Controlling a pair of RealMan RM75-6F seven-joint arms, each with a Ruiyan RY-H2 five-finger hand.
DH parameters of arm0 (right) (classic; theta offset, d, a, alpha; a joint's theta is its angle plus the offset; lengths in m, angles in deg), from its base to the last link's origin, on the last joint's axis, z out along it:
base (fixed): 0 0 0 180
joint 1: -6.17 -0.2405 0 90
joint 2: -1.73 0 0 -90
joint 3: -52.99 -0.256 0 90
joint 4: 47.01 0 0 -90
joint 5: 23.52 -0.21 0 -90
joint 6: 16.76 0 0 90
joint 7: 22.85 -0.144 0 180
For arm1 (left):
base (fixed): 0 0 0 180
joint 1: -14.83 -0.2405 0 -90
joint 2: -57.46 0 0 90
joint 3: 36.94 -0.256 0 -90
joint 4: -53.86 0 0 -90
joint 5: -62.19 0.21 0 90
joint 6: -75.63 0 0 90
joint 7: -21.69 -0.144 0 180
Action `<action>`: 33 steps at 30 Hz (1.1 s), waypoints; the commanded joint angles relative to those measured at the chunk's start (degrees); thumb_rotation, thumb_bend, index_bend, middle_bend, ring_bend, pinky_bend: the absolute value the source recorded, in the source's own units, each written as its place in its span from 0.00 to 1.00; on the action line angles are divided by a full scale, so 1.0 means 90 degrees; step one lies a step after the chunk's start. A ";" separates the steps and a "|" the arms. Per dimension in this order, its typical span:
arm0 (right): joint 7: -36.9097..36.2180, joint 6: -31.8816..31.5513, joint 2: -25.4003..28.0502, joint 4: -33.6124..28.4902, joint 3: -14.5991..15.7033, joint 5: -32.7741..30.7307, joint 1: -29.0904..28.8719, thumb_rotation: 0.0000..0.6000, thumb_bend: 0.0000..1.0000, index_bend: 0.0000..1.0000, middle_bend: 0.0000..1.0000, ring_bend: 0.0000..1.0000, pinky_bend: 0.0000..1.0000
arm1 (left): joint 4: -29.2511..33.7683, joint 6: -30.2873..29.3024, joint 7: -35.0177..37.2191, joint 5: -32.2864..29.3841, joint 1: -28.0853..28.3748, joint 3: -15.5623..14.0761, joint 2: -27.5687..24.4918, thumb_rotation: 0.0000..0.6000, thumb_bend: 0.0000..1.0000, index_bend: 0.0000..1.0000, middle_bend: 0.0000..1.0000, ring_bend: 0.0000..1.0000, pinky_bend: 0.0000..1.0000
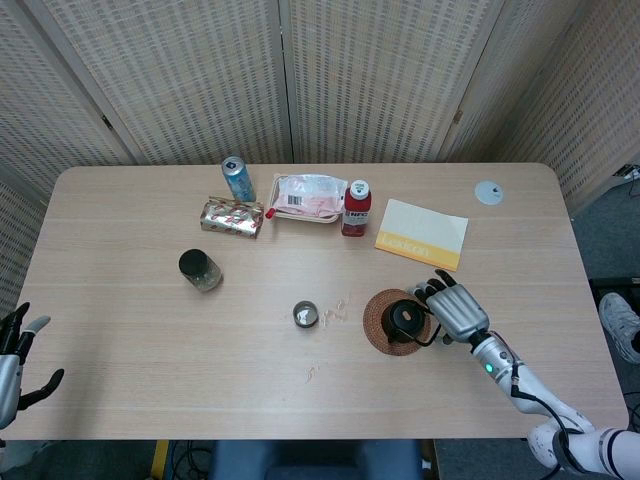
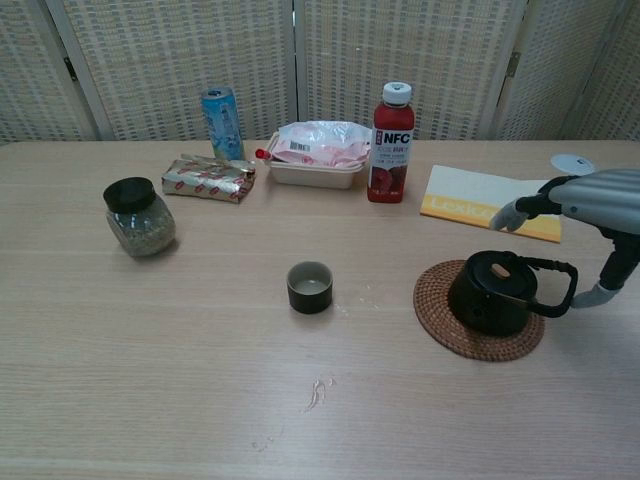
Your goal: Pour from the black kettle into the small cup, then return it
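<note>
The black kettle (image 1: 404, 318) (image 2: 492, 294) stands upright on a round woven mat (image 1: 378, 322) (image 2: 440, 318) at the right of the table, its handle pointing right. My right hand (image 1: 455, 310) (image 2: 585, 198) is at the handle: the fingers (image 2: 515, 210) stretch out above it and the thumb hangs just beyond it, not closed on it. The small dark cup (image 1: 306, 315) (image 2: 310, 286) stands alone to the kettle's left. My left hand (image 1: 15, 352) hovers off the table's front left corner with fingers apart, holding nothing.
A glass jar (image 1: 200, 270) (image 2: 138, 216) stands at the left. Along the back are a blue can (image 1: 237, 178), a foil pack (image 1: 232, 216), a food tray (image 1: 308, 196), a red bottle (image 1: 356, 207) (image 2: 392, 129) and a yellow-edged booklet (image 1: 422, 233) (image 2: 488, 203). Small spilled specks (image 2: 318, 392) lie near the cup.
</note>
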 commanded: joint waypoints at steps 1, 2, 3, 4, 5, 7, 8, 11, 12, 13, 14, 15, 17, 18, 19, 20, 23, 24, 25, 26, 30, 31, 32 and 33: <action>0.0042 0.0103 -0.0148 0.0107 -0.0091 -0.0065 -0.0119 1.00 0.00 0.18 0.20 0.16 0.08 | -0.0023 0.0004 0.0016 -0.0007 -0.0005 -0.0001 0.0005 1.00 0.25 0.17 0.00 0.06 0.00; 0.0071 0.0143 -0.0208 0.0151 -0.0124 -0.0090 -0.0168 1.00 0.00 0.18 0.20 0.16 0.08 | -0.0032 0.0009 0.0026 -0.0012 -0.0007 -0.0003 0.0007 1.00 0.25 0.17 0.00 0.06 0.00; 0.0092 0.0172 -0.0252 0.0183 -0.0151 -0.0109 -0.0207 1.00 0.00 0.18 0.20 0.16 0.08 | -0.0041 0.0013 0.0033 -0.0017 -0.0008 -0.0003 0.0008 1.00 0.25 0.17 0.00 0.06 0.00; 0.0109 0.0208 -0.0315 0.0231 -0.0190 -0.0137 -0.0258 1.00 0.00 0.18 0.20 0.16 0.08 | -0.0049 0.0018 0.0036 -0.0021 -0.0007 -0.0001 0.0008 1.00 0.25 0.17 0.00 0.06 0.00; 0.0118 0.0240 -0.0362 0.0276 -0.0220 -0.0162 -0.0298 1.00 0.00 0.18 0.20 0.16 0.08 | -0.0057 0.0020 0.0040 -0.0024 -0.0006 0.0001 0.0009 1.00 0.25 0.17 0.00 0.06 0.00; 0.0139 0.0316 -0.0441 0.0365 -0.0277 -0.0216 -0.0383 1.00 0.00 0.18 0.20 0.16 0.08 | -0.0071 0.0024 0.0051 -0.0022 -0.0002 0.0005 0.0014 1.00 0.25 0.17 0.00 0.06 0.00; 0.0151 0.0360 -0.0487 0.0418 -0.0316 -0.0253 -0.0437 1.00 0.00 0.18 0.20 0.16 0.08 | -0.0074 0.0024 0.0056 -0.0019 0.0000 0.0006 0.0015 1.00 0.25 0.17 0.00 0.06 0.00; 0.0166 0.0434 -0.0521 0.0425 -0.0367 -0.0280 -0.0540 1.00 0.00 0.18 0.20 0.16 0.08 | -0.0059 0.0024 0.0053 -0.0013 0.0000 0.0006 0.0006 1.00 0.25 0.17 0.00 0.06 0.00; 0.0162 0.0410 -0.0509 0.0397 -0.0368 -0.0247 -0.0548 1.00 0.00 0.18 0.20 0.16 0.08 | -0.0053 0.0013 0.0057 -0.0004 -0.0004 0.0004 0.0004 1.00 0.25 0.17 0.00 0.06 0.00; 0.0150 0.0365 -0.0487 0.0359 -0.0363 -0.0204 -0.0543 1.00 0.00 0.18 0.21 0.16 0.08 | -0.0047 0.0001 0.0062 0.0004 -0.0011 0.0000 -0.0001 1.00 0.25 0.17 0.00 0.06 0.00; 0.0116 0.0282 -0.0443 0.0292 -0.0354 -0.0139 -0.0518 1.00 0.00 0.18 0.21 0.16 0.08 | -0.0042 -0.0020 0.0069 0.0013 -0.0025 -0.0005 -0.0009 1.00 0.25 0.17 0.00 0.06 0.00; 0.0079 0.0203 -0.0400 0.0231 -0.0346 -0.0081 -0.0490 1.00 0.00 0.18 0.21 0.16 0.08 | -0.0036 -0.0033 0.0073 0.0016 -0.0035 -0.0009 -0.0015 1.00 0.25 0.17 0.00 0.06 0.00; -0.0012 -0.0022 -0.0268 0.0068 -0.0307 0.0093 -0.0399 1.00 0.00 0.18 0.23 0.16 0.08 | -0.0020 -0.0056 0.0090 0.0020 -0.0060 -0.0022 -0.0036 1.00 0.25 0.17 0.00 0.06 0.00; -0.0045 -0.0136 -0.0203 -0.0004 -0.0284 0.0184 -0.0352 1.00 0.00 0.18 0.23 0.16 0.08 | -0.0013 -0.0064 0.0091 0.0020 -0.0069 -0.0027 -0.0046 1.00 0.25 0.17 0.00 0.06 0.00; -0.0075 -0.0247 -0.0132 -0.0081 -0.0254 0.0280 -0.0302 1.00 0.00 0.18 0.24 0.16 0.08 | -0.0008 -0.0071 0.0088 0.0022 -0.0077 -0.0030 -0.0054 1.00 0.25 0.17 0.00 0.06 0.00; -0.0121 -0.0391 -0.0033 -0.0190 -0.0207 0.0416 -0.0236 1.00 0.00 0.18 0.25 0.16 0.08 | 0.0006 -0.0082 0.0084 0.0028 -0.0085 -0.0034 -0.0063 1.00 0.25 0.17 0.00 0.06 0.00; -0.0205 -0.0677 0.0213 -0.0455 -0.0066 0.0718 -0.0082 1.00 0.00 0.18 0.26 0.16 0.08 | 0.0030 -0.0104 0.0094 0.0055 -0.0097 -0.0041 -0.0069 1.00 0.25 0.17 0.00 0.06 0.00; -0.0198 -0.0747 0.0277 -0.0521 -0.0027 0.0794 -0.0042 1.00 0.00 0.18 0.27 0.16 0.10 | 0.0035 -0.0103 0.0095 0.0064 -0.0095 -0.0044 -0.0067 1.00 0.25 0.17 0.00 0.06 0.00; -0.0175 -0.0809 0.0335 -0.0575 0.0007 0.0858 -0.0008 1.00 0.00 0.18 0.27 0.16 0.13 | 0.0038 -0.0102 0.0092 0.0077 -0.0091 -0.0046 -0.0064 1.00 0.25 0.17 0.00 0.06 0.00; -0.0134 -0.0868 0.0403 -0.0643 0.0047 0.0917 0.0034 1.00 0.00 0.18 0.27 0.16 0.16 | 0.0041 -0.0097 0.0088 0.0095 -0.0084 -0.0050 -0.0058 1.00 0.25 0.17 0.00 0.06 0.00; -0.0043 -0.0913 0.0534 -0.0794 0.0115 0.0973 0.0100 1.00 0.00 0.18 0.27 0.16 0.32 | 0.0056 -0.0090 0.0090 0.0149 -0.0064 -0.0055 -0.0045 1.00 0.25 0.17 0.00 0.06 0.00; -0.0042 -0.0898 0.0543 -0.0804 0.0126 0.0976 0.0103 1.00 0.00 0.18 0.27 0.16 0.35 | 0.0058 -0.0092 0.0094 0.0153 -0.0063 -0.0055 -0.0046 1.00 0.25 0.17 0.00 0.06 0.00; -0.0048 -0.0871 0.0545 -0.0808 0.0139 0.0982 0.0101 1.00 0.00 0.19 0.27 0.16 0.37 | 0.0060 -0.0099 0.0099 0.0160 -0.0065 -0.0054 -0.0048 1.00 0.25 0.17 0.00 0.06 0.00; -0.0056 -0.0855 0.0536 -0.0801 0.0148 0.0999 0.0097 1.00 0.00 0.19 0.27 0.16 0.38 | 0.0060 -0.0108 0.0105 0.0165 -0.0068 -0.0055 -0.0050 1.00 0.25 0.17 0.00 0.06 0.00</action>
